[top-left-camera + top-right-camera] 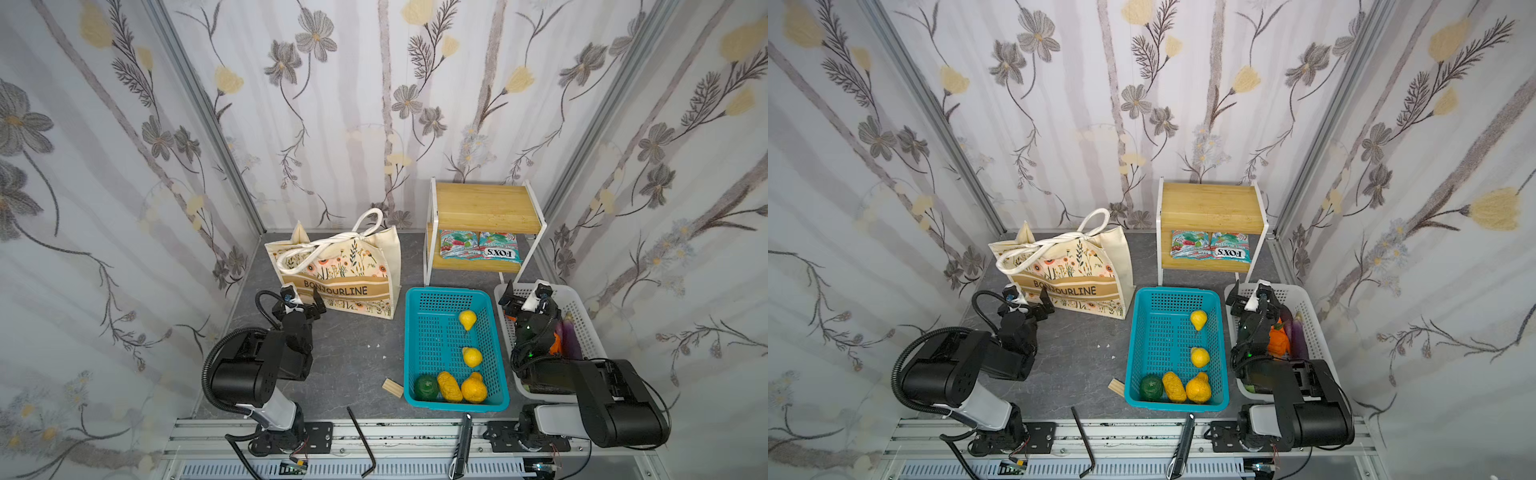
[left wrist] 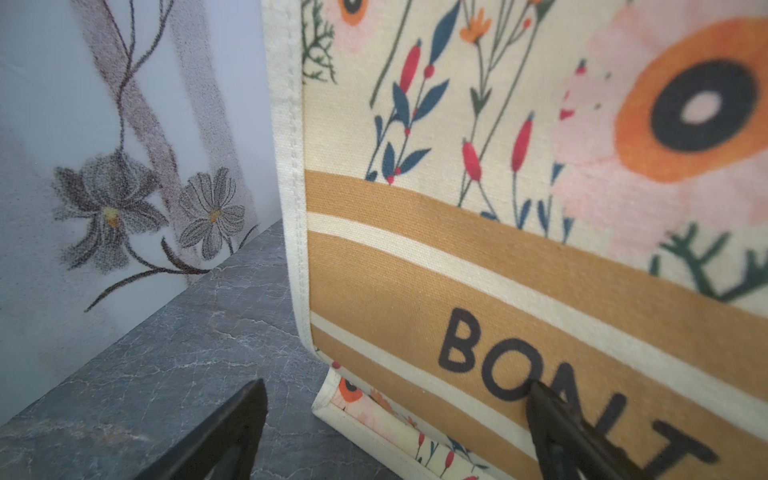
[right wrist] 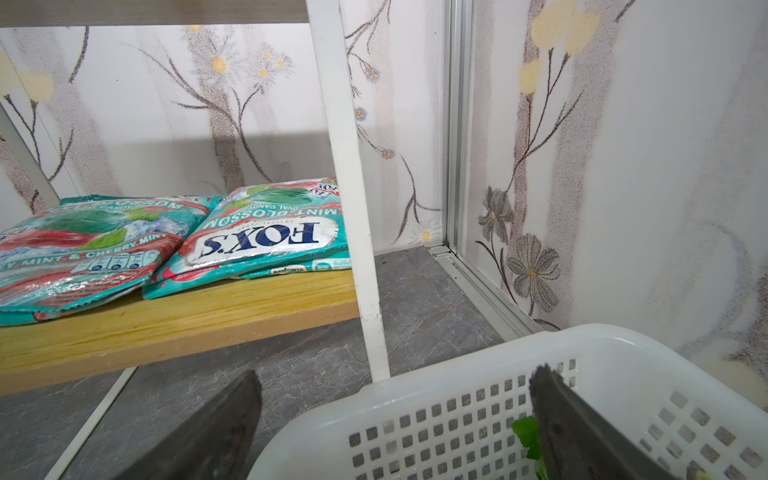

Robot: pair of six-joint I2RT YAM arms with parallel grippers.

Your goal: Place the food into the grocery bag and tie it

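The grocery bag (image 1: 336, 274) (image 1: 1067, 270), a cream floral tote with its white rope handles draped over the top, stands upright at the back left. My left gripper (image 1: 302, 301) (image 1: 1030, 301) hovers open just before the bag's lower left corner; in the left wrist view the gripper (image 2: 399, 384) frames the bag (image 2: 498, 249) and nothing is held. The teal basket (image 1: 419, 316) holds food: two lemons (image 1: 473, 388) and two other yellow pieces. My right gripper (image 1: 525, 297) (image 3: 397, 372) is open over the white basket's (image 3: 457, 374) far rim, empty. Purple (image 1: 569, 336) and orange (image 1: 1277, 338) items lie in it, half hidden by the arm.
A wooden shelf (image 1: 486, 208) at the back right carries two FOX'S packets (image 1: 480, 246) (image 3: 257, 237) on its lower board. A dark green round fruit (image 1: 426, 388) sits in the teal basket. A small wood block (image 1: 392, 387), a hex key (image 1: 361, 440) and a pen-like tool (image 1: 463, 444) lie near the front rail.
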